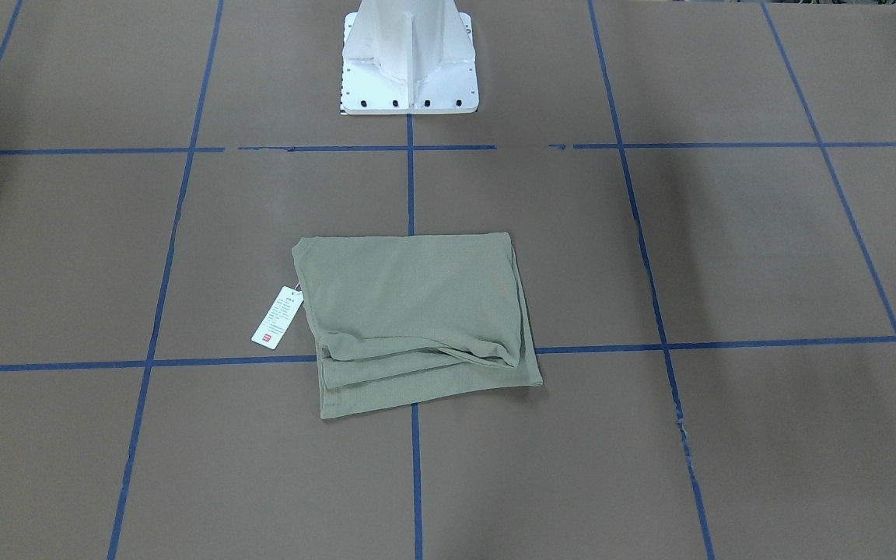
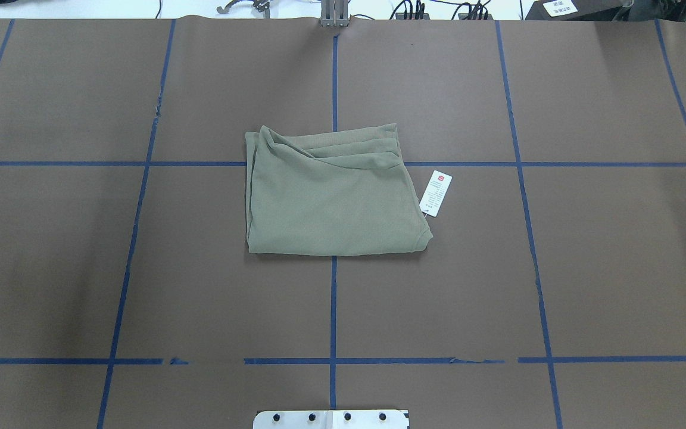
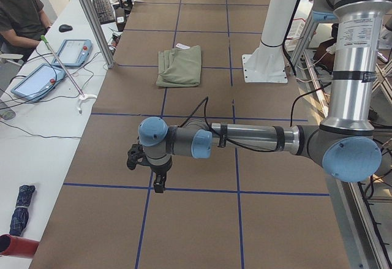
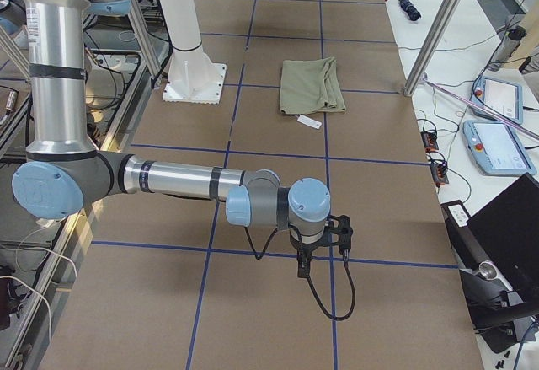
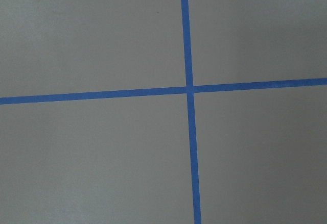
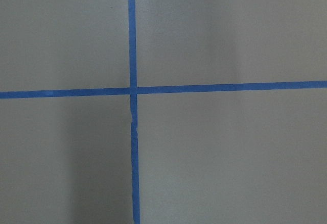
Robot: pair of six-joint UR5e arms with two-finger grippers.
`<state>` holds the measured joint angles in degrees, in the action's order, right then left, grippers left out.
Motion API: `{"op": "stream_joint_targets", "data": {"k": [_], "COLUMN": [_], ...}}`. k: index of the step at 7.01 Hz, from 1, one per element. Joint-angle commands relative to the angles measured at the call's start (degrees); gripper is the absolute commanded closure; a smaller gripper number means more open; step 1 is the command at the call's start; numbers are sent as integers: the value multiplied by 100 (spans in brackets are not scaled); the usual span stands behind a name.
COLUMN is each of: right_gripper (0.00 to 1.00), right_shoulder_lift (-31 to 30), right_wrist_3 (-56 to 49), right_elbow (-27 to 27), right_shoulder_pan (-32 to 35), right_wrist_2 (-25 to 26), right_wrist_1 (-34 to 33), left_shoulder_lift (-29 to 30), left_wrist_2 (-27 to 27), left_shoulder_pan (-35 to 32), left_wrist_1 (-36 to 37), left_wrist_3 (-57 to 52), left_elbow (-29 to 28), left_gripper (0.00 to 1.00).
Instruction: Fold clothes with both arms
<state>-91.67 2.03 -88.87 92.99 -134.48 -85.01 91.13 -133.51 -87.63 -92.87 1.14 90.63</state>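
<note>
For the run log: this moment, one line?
shirt: folded | tag: beside it | left claw: away, state unclear | right claw: same

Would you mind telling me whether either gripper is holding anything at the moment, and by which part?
Nothing is held: the folded shirt lies alone on the table, far from the left gripper and right gripper.

Flat on the table [image 2: 557,268], between the fingers of the left gripper [image 3: 159,187] and those of the right gripper [image 4: 301,269], well apart from both: folded shirt [image 2: 331,202]. Just beside its edge toward the right gripper's fingers: hang tag [image 2: 437,193]. On its robot side, apart: pedestal base [image 1: 409,78].
</note>
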Motion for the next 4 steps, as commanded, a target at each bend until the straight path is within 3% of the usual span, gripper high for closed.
{"op": "stream_joint_targets", "data": {"k": [1,4], "right_gripper": [0,0], "right_shoulder_lift": [0,0], "right_wrist_3": [-1,0], "right_elbow": [1,-25], "right_shoulder_pan": [0,0], "right_wrist_2": [1,1], "right_wrist_1": [2,2], "left_shoulder_lift": [10,28], "left_wrist_2": [0,0], "left_shoulder_pan": [0,0], "left_wrist_1": [-3,-3], "left_wrist_3": [-9,-9], "left_elbow": [8,16], "left_gripper": [0,0]}}
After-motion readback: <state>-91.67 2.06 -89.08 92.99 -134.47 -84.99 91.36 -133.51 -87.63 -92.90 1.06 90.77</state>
